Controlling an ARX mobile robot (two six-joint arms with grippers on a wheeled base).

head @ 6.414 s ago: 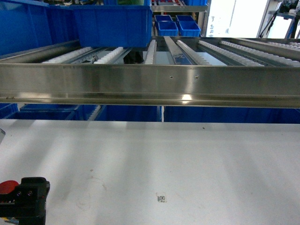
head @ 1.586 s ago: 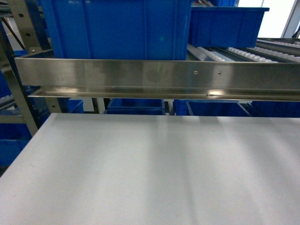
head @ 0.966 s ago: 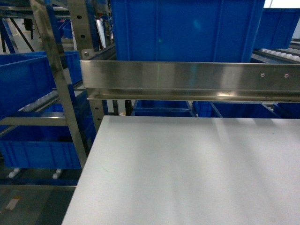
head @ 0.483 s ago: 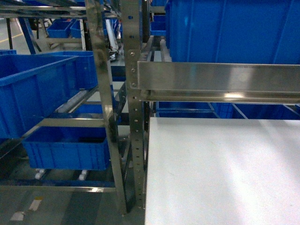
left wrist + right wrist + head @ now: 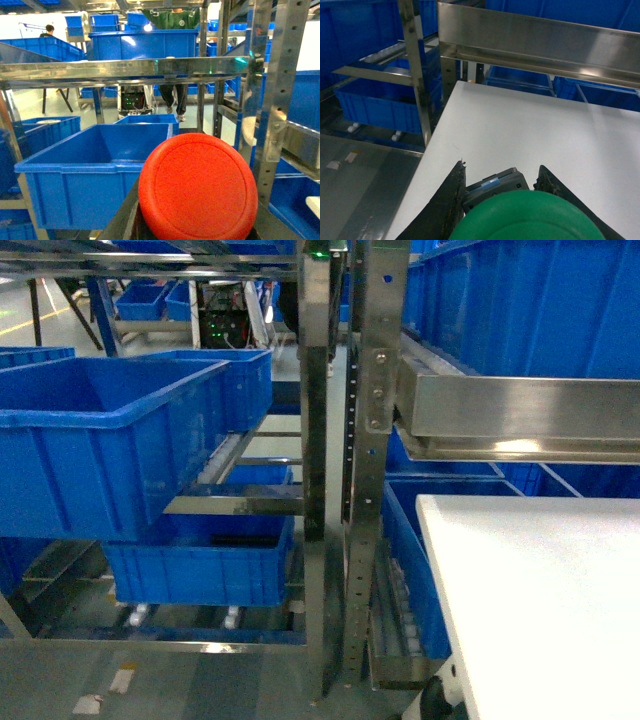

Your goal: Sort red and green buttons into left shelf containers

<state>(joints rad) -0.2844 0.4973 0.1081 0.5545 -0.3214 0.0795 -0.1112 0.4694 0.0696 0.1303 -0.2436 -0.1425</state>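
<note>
A red button (image 5: 197,192) with a glossy domed cap fills the lower middle of the left wrist view. My left gripper (image 5: 196,222) is shut on it, and a dark finger (image 5: 126,220) shows on each side of the cap. A deep blue left shelf container (image 5: 95,165) stands open just beyond, also seen from the head camera as the container (image 5: 100,440). In the right wrist view my right gripper (image 5: 501,167) is shut on a green button (image 5: 530,217), its grey base (image 5: 492,186) held between the dark fingers (image 5: 447,200). Neither gripper shows in the head view.
Steel shelf posts (image 5: 365,440) stand between the bins and the white table (image 5: 540,600). A second blue bin (image 5: 235,380) sits behind the first and a third (image 5: 200,560) below it. A steel rail (image 5: 535,37) runs above the table's far edge.
The head view has swung left. The table and steel rail have slid to the right edge, and the left shelf with its blue bins has come into view.
</note>
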